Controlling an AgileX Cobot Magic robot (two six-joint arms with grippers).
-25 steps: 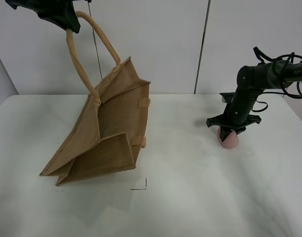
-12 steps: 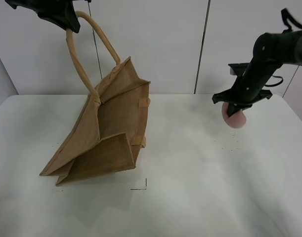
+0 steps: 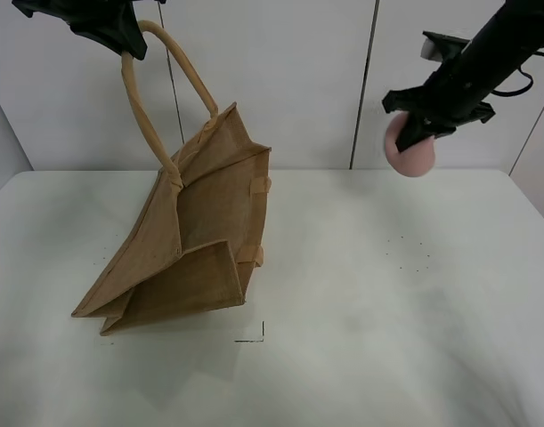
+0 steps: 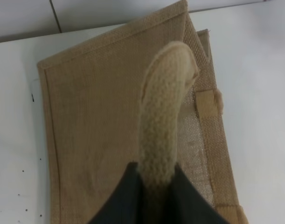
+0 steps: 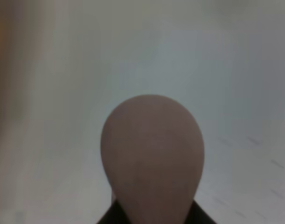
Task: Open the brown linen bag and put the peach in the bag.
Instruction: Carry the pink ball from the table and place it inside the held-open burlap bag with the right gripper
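Hanging high over the right side of the tabletop [image 3: 387, 338], the peach [image 3: 412, 153] is clamped between the right fingers [image 3: 410, 129], well apart from the brown linen bag [image 3: 200, 231]. The left fingers [image 3: 120, 40] pinch one loop handle [image 3: 165, 89] overhead, so the bag leans with its base on the tabletop, mouth tipped up toward the peach's side. That mouth looks wide open, though its inside is hard to judge. The carry should run leftward to it.

Left end effector [image 4: 156, 182] tight around pale handle [image 4: 163, 116], brown linen bag [image 4: 100, 126] beneath, over white table [image 4: 263, 93].
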